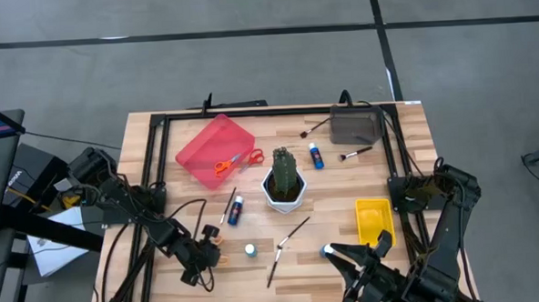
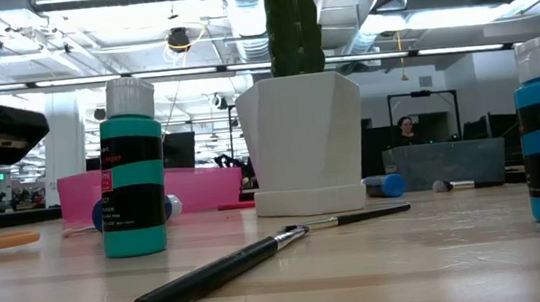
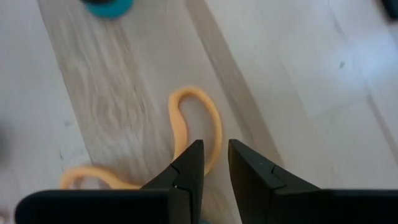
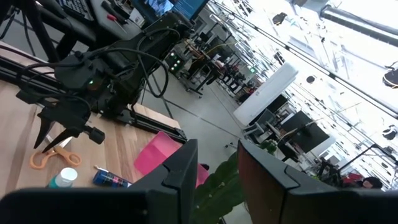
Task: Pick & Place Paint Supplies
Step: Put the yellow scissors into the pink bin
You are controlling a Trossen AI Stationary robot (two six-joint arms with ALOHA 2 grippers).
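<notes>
Table [image 1: 159,128]: orange scissors [image 3: 186,130] just beyond left hand [image 3: 214,165]

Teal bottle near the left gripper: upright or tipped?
Upright. The teal bottle stands on its base, white cap up, in the low view; from above only its round cap shows.

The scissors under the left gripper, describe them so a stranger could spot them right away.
Start at the cactus in mid-table, then go toward the near left corner, where the left gripper hangs. The scissors lie flat on the wood beneath it, beside an upright teal bottle. A second orange pair lies in the pink tray; this one is on bare table.
</notes>
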